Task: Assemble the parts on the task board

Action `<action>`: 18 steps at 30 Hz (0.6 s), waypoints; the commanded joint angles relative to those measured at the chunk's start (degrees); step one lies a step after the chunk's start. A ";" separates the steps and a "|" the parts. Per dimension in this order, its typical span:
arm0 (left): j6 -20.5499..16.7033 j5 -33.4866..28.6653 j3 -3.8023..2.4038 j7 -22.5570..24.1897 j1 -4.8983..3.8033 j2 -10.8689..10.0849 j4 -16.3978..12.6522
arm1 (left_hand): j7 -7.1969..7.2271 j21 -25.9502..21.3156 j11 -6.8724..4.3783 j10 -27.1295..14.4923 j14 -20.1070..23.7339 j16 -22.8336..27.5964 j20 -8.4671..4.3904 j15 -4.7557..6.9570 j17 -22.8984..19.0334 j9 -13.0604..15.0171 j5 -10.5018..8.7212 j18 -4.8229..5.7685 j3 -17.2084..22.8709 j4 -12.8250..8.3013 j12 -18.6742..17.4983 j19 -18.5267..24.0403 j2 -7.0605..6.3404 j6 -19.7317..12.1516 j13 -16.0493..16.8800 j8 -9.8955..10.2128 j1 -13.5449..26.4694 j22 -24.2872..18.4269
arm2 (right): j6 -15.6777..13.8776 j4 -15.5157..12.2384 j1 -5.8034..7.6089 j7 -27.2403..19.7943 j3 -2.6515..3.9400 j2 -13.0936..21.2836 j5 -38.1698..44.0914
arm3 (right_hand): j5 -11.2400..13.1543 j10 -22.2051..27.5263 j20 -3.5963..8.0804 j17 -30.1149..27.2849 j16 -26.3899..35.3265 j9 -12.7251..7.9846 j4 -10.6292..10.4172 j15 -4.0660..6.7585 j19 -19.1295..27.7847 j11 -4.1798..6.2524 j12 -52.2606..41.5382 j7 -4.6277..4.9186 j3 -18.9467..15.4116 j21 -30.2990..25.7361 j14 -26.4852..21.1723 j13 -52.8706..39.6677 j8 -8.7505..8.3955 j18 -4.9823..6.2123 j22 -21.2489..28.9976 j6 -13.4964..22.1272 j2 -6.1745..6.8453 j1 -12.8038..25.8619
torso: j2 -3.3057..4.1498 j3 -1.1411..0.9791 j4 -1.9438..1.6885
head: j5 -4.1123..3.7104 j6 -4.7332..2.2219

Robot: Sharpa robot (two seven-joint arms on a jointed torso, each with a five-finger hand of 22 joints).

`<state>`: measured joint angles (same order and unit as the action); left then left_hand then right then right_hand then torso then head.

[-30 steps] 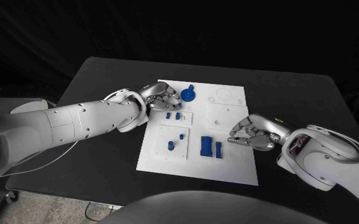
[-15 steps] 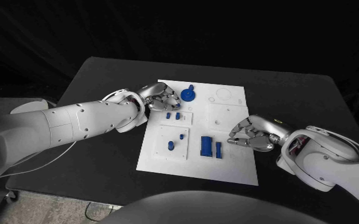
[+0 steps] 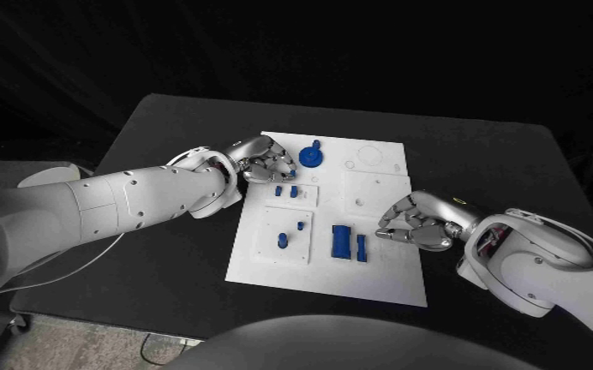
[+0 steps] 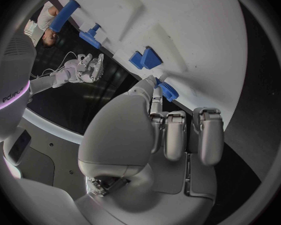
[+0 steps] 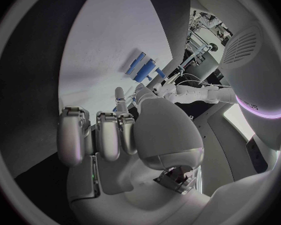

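The left hand [image 3: 262, 160] sits at the task board's [image 3: 383, 276] far-left corner, fingers curled down. In the left wrist view a small blue toothed part [image 4: 166, 90] lies right at its fingertips [image 4: 154, 96], but whether it is pinched or merely touched I cannot tell. Just right of that hand on the board stands the round blue part [image 3: 312, 157] with a small knob. Nearer the board's middle lie two small blue pegs [image 3: 287, 190], then two more small blue pieces [image 3: 291, 232] on a raised square plate, then two blue bars [image 3: 349, 242], one wide and one narrow, side by side. That makes eight blue parts counted in the head view. At the board's right edge the right hand [image 3: 418, 223] hovers clenched, fingers folded in with nothing visible in them.

The likely risk is at the left hand: if the grip on the toothed part is shallow, it could slip or tilt and miss its seat. The curled fingers could also nudge the round part beside them. The right hand, well above the board's edge, could shift the board on the desk [image 3: 161, 216] only if it came down.
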<state>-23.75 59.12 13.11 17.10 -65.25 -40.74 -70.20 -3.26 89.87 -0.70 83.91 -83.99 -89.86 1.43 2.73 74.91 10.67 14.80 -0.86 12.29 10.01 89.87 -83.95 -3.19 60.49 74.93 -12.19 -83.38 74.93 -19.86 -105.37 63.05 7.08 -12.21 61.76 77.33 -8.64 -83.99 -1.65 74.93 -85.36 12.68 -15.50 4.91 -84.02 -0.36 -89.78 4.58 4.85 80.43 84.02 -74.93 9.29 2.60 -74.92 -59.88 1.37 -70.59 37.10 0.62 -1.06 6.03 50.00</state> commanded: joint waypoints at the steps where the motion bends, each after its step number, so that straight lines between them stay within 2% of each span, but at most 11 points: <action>1: 1.00 -0.18 0.03 -0.44 0.07 0.04 -0.02 | -0.43 0.13 0.44 6.09 -6.01 -0.14 0.50 -0.54 15.09 0.12 0.45 0.86 -0.29 -0.01 0.13 -6.05 -0.04 0.15 15.07 -0.04 -0.49 15.07 | 0.76 0.02 -0.06 0.36 0.01 0.00 -0.18 | 0.19 -6.01 -0.28 4.94 0.23 0.09 0.37 -0.43 -2.11 -0.04 -0.22 0.06 -0.11 -0.25 4.15 -15.07 0.13 -0.32 -12.09 -0.26 0.11 -0.58 | 0.03 0.01 0.02 | -0.10 0.00; 18: 1.51 -0.17 0.03 -0.57 0.09 -0.16 -0.17 | -0.54 0.13 0.56 6.09 -6.01 -0.14 0.60 -0.65 15.09 0.14 0.67 0.86 -0.37 -0.16 0.13 -6.05 -0.06 0.03 15.07 0.12 -0.74 15.07 | 0.94 0.04 -0.09 0.42 0.01 0.00 -0.36 | 0.19 -6.01 -0.28 4.87 0.27 0.11 0.39 -0.43 -2.07 -0.04 -0.22 0.07 -0.09 -0.35 4.13 -15.07 0.13 -0.30 -12.06 -0.30 0.02 -0.64 | 0.03 0.01 0.01 | -0.13 0.00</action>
<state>-23.62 59.09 13.10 16.50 -65.24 -40.90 -70.23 -3.47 89.87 -0.49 84.12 -83.98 -89.86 1.64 2.34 74.90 10.73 15.14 -0.86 12.26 9.98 89.87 -84.16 -3.37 60.69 74.92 -11.95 -83.59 74.92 -19.46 -105.37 63.01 7.21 -12.21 61.77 77.14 -8.64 -83.99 -1.65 74.92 -85.24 12.75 -15.50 4.91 -84.02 -0.36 -89.78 4.58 4.85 80.43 84.02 -74.92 9.29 2.60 -74.91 -59.88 1.37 -70.59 37.13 0.62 -1.05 5.89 50.00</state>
